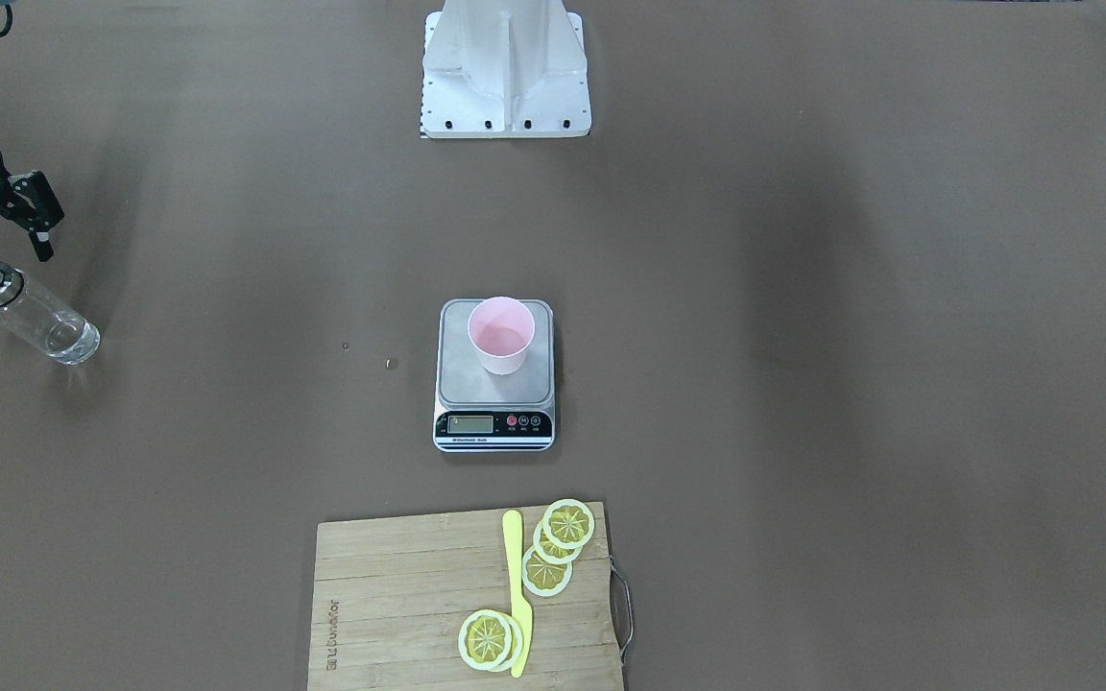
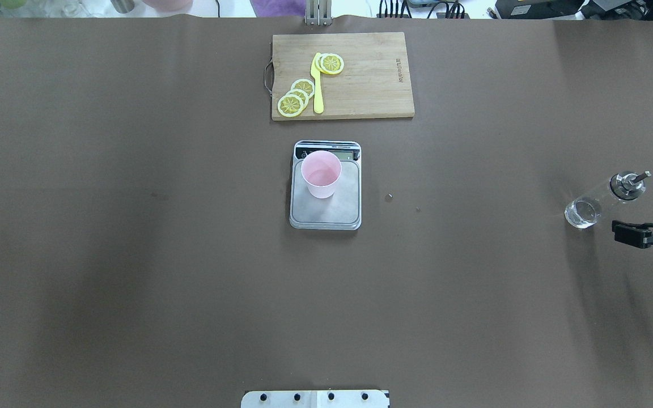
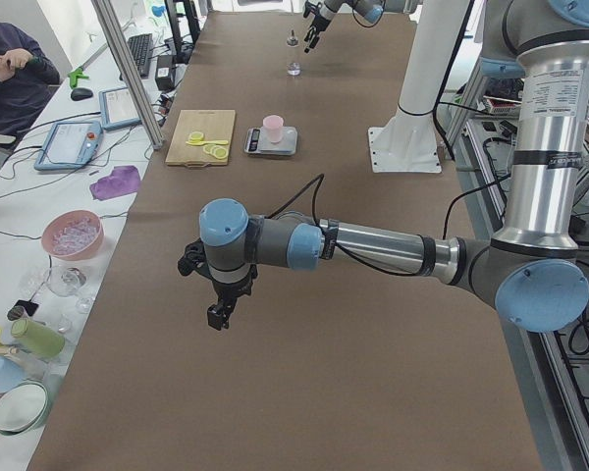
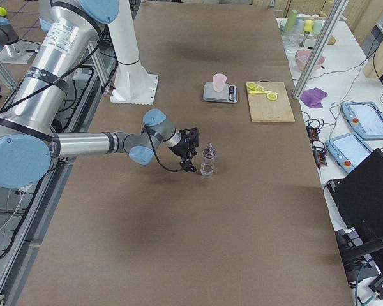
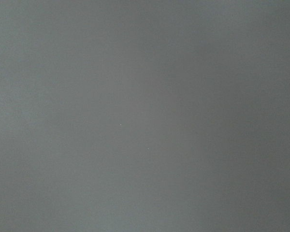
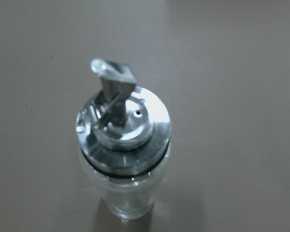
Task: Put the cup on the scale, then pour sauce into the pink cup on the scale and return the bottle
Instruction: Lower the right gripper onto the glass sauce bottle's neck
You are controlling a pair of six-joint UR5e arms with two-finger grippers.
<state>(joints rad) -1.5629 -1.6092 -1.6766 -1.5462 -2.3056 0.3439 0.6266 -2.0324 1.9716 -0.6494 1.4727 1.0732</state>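
**Right gripper open beside the standing bottle, cup on the scale**

The right gripper point(image 1: 0, 253) has its two fingers spread wide and holds nothing. It hangs low at the far right side of the table point(image 1: 803, 384), just beside the top of the bottle point(image 1: 33, 314), on the side towards the robot. From the overhead camera the fingers appear apart from the glass, with no contact. The bottle stands upright on the table. Its metal cap point(image 6: 123, 121) and small spout fill the right wrist camera, which looks down on them from close above. I cannot tell how much liquid is inside the glass.

The left gripper point(image 3: 218, 316) shows only in the side view, where it points down over a bare part of the table, well apart from everything. From there I cannot tell if it is open or closed. Its wrist camera gives only a plain grey-brown surface.

In the middle of the table sits the scale point(image 1: 462, 384), its display turned away from the robot. The pink cup point(image 1: 501, 334) stands upright on the steel platform, touching nothing else. It is well apart from the bottle.

Beyond the scale, on the operators' side, lies a wooden cutting board point(image 1: 390, 605) with several lemon slices point(image 1: 568, 524) and a yellow knife point(image 1: 516, 595) on it. A person point(image 3: 10, 69) sits at the bench next to the table.
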